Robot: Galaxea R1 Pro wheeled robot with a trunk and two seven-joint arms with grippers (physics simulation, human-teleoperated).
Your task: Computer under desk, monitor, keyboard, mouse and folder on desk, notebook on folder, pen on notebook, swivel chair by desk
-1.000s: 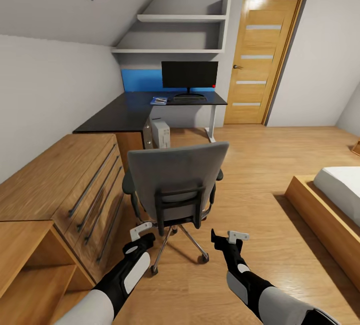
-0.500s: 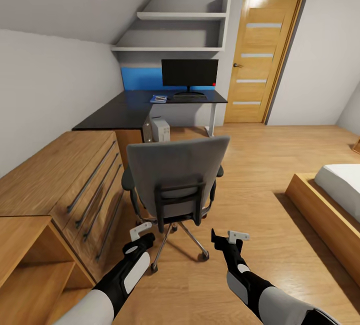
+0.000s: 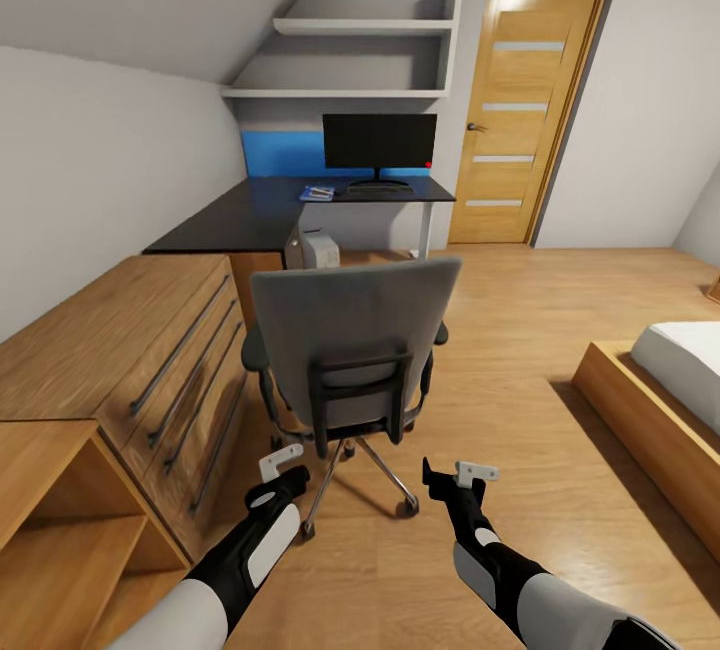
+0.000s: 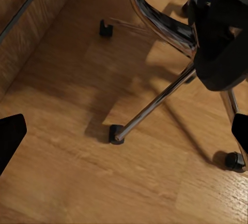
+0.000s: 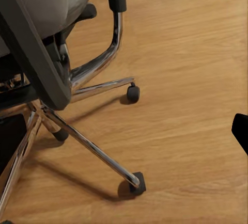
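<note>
- Swivel chair point(image 3: 350, 350) stands in mid-room on the wood floor point(image 3: 520, 330), its grey back facing the camera, just ahead of both arms and well short of the desk point(image 3: 260, 215).
- Left gripper point(image 3: 283, 459) held low by the chair base on the dresser point(image 3: 120, 350) side; fingers spread wide, holding nothing. Left wrist view: dark fingertips at both picture edges w/ chrome legs and black casters between them.
- Right gripper point(image 3: 462, 476) low on the other side of the chair base; also wide, nothing held. Right wrist view shows the chair's point(image 5: 46, 38) armrest, chrome legs and casters over bare floor.
- Desk runs along the far wall and left wall; monitor point(image 3: 379, 141) upright on it near the door point(image 3: 525, 110) end, red dot at lower corner.
- Keyboard point(image 3: 379, 188) lies flat just in front of the monitor stand.
- Blue folder point(image 3: 317, 194) on the desk left of the keyboard, something small and pale on top — too small to tell what.
- Computer point(image 3: 312, 250) on the floor under the desk, partly hidden behind the chair back.
- Bed point(image 3: 680, 370) corner at the right edge; shelves point(image 3: 350, 60) above the desk.
</note>
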